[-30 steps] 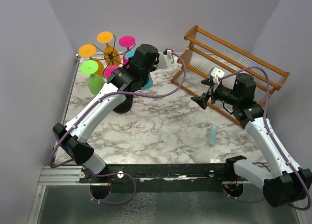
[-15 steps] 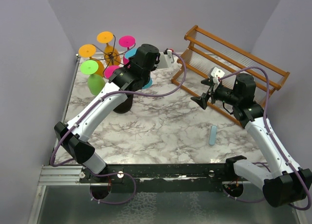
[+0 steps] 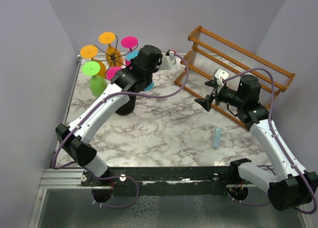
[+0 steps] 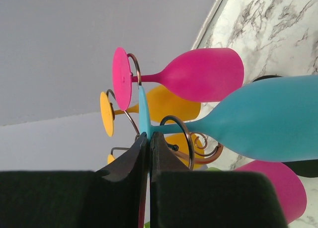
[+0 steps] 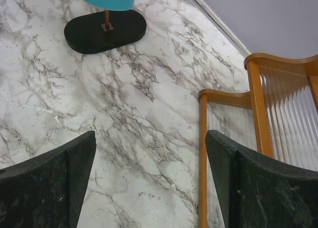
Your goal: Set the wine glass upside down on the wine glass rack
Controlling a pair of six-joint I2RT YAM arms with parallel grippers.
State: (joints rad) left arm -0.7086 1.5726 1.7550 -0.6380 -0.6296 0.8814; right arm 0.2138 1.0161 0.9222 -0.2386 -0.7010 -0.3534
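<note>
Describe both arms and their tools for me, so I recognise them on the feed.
Both arms match: the left arm and right arm have white links between bulky black joints, with a thin purple cable running along each. Each wrist carries a small white camera module. The left tool and right tool have two black, wedge-shaped fingers each.

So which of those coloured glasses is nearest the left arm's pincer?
The teal glass: the rim of its foot is pinched in the shut left gripper. The pink glass and orange glass hang untouched.
</note>
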